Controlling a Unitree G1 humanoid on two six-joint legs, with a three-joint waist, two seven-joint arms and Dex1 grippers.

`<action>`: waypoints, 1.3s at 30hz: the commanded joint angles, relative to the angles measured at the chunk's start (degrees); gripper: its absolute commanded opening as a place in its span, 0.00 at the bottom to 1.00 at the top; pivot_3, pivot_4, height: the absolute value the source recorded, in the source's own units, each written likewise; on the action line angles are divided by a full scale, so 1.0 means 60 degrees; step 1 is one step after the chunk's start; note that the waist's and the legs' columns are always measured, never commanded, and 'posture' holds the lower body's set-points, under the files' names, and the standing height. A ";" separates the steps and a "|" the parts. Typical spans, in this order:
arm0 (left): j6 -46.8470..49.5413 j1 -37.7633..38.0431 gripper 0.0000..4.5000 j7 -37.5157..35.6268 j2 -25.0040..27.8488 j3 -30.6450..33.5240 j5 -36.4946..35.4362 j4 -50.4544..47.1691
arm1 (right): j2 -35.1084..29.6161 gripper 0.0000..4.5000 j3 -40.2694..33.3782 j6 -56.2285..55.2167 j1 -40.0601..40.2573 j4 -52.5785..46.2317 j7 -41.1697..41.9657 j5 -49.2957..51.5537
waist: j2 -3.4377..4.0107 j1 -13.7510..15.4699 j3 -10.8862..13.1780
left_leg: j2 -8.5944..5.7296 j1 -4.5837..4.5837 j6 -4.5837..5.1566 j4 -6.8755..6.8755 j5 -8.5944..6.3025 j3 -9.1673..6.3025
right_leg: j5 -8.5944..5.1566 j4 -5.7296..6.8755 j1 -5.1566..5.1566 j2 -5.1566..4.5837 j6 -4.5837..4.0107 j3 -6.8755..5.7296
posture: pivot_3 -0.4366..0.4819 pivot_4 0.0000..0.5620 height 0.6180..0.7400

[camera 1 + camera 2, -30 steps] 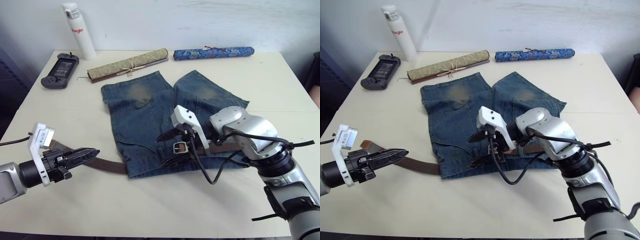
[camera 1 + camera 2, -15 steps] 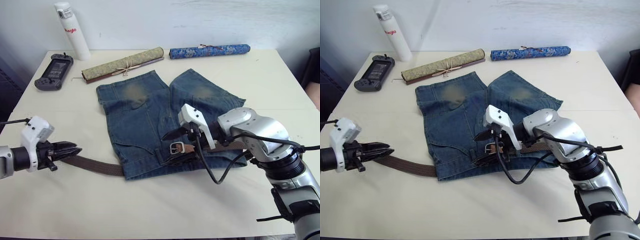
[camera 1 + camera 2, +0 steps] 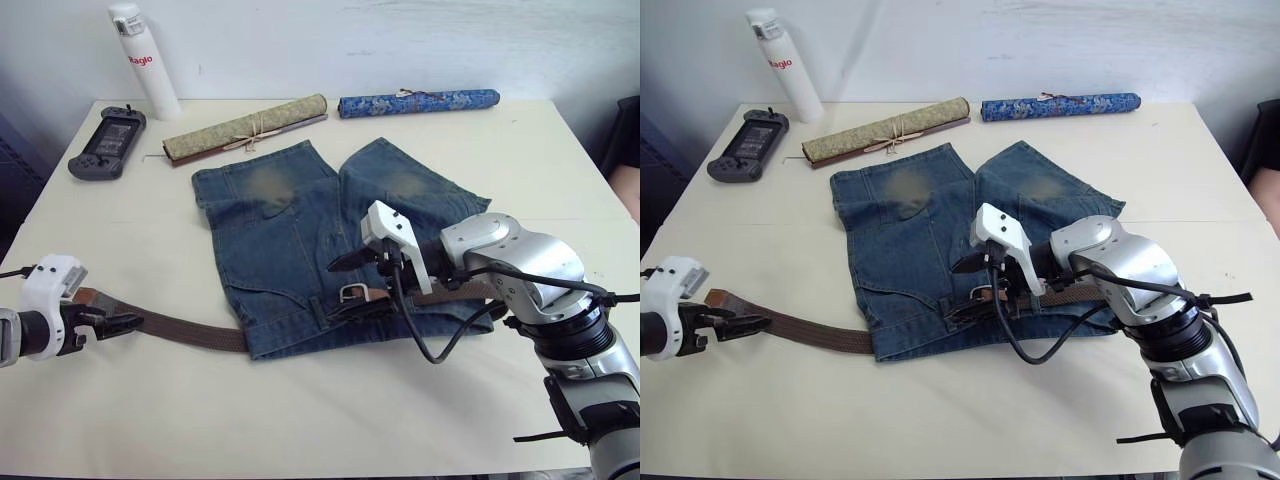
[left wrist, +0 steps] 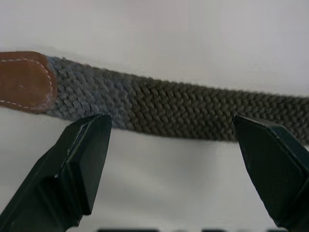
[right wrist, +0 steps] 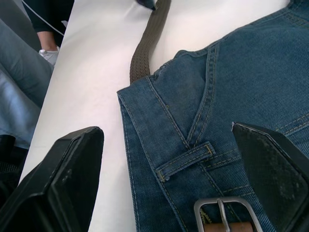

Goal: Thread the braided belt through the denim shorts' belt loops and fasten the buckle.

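1 pair of denim shorts (image 3: pixel 300 240) lies flat in the middle of the table (image 3: pixel 560 170), waistband toward the robot. 1 braided belt (image 3: pixel 185 328) runs from the table's left side under the waistband to its 1 buckle (image 3: pixel 352 293), which lies on the waistband. 1 belt loop (image 5: pixel 186 161) shows in the right wrist view just beside the buckle.

The left gripper (image 4: pixel 169 145) hovers at the belt's leather tip, fingers spread apart along one edge of the strap. The right gripper (image 3: pixel 345 285) hangs over the buckle, fingers parted and holding nothing.

At the far edge lie 2 rolls, 1 bottle (image 3: pixel 142 60) and 1 game console (image 3: pixel 102 142).
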 commanded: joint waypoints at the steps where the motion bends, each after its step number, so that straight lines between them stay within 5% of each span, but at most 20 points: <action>1: -0.0131 0.0079 0.99 -0.0110 -0.0296 -0.0245 0.0300 -0.0190 | 0.0053 1.00 -0.0166 -0.0234 -0.0149 -0.0033 -0.0048 -0.0033 | 0.0000 0.0007 0.0000 | 0.0000 0.0002 -0.0002 0.0000 0.0002 0.0000 | 0.0000 0.0003 0.0000 0.0000 0.0000 0.0001 | 0.48 0.27 0.56; 10: -0.0251 0.0361 0.99 0.0511 -0.1417 -0.0972 0.1309 -0.0259 | 0.0031 1.00 -0.0142 -0.0428 -0.0131 0.0090 -0.0232 -0.0222 | 0.0058 0.0220 -0.0022 | -0.0003 0.0026 -0.0036 0.0023 0.0005 0.0003 | 0.0000 0.0065 0.0002 -0.0013 -0.0001 0.0011 | 0.48 0.27 0.56; 14: -0.0233 0.0305 0.73 0.0768 -0.2019 -0.1079 0.1512 -0.0357 | 0.0043 1.00 -0.0171 -0.0447 -0.0119 0.0100 -0.0276 -0.0261 | 0.0120 0.0251 -0.0059 | -0.0004 0.0035 -0.0047 0.0031 0.0002 0.0004 | 0.0002 0.0076 0.0009 -0.0018 -0.0004 0.0013 | 0.48 0.27 0.56; 22: -0.0132 0.0225 0.01 0.0719 -0.2276 -0.0833 0.1574 -0.0660 | 0.0007 1.00 -0.0114 -0.0500 -0.0165 0.0140 -0.0297 -0.0354 | 0.0206 0.0273 -0.0111 | -0.0003 0.0048 -0.0053 0.0037 0.0009 0.0004 | 0.0002 0.0093 0.0015 -0.0017 -0.0005 0.0012 | 0.48 0.27 0.56; 28: 0.0412 -0.0544 0.01 0.0357 -0.3252 0.0490 0.0298 -0.1065 | 0.0056 1.00 -0.0098 -0.0574 -0.0177 0.0209 -0.0281 -0.0448 | 0.0192 0.0382 -0.0103 | -0.0003 0.0041 -0.0044 0.0048 0.0016 0.0001 | 0.0002 0.0097 0.0014 -0.0017 -0.0005 0.0009 | 0.48 0.27 0.56; 34: 0.1900 -0.1978 0.01 0.0490 -0.4602 0.2545 -0.2055 -0.1319 | 0.0110 1.00 -0.0108 -0.0655 -0.0171 0.0270 -0.0293 -0.0525 | 0.0001 0.0450 -0.0027 | -0.0003 -0.0001 -0.0017 0.0081 0.0021 -0.0017 | 0.0003 0.0090 0.0003 -0.0017 -0.0003 -0.0009 | 0.48 0.27 0.56; 39: 0.2465 -0.2684 0.01 0.0990 -0.5147 0.3374 -0.3194 -0.1347 | 0.0115 1.00 -0.0134 -0.0671 -0.0160 0.0278 -0.0278 -0.0588 | -0.0021 0.0345 -0.0023 | -0.0004 -0.0002 -0.0008 0.0084 0.0025 -0.0012 | 0.0009 0.0075 0.0011 -0.0008 0.0006 -0.0010 | 0.48 0.27 0.56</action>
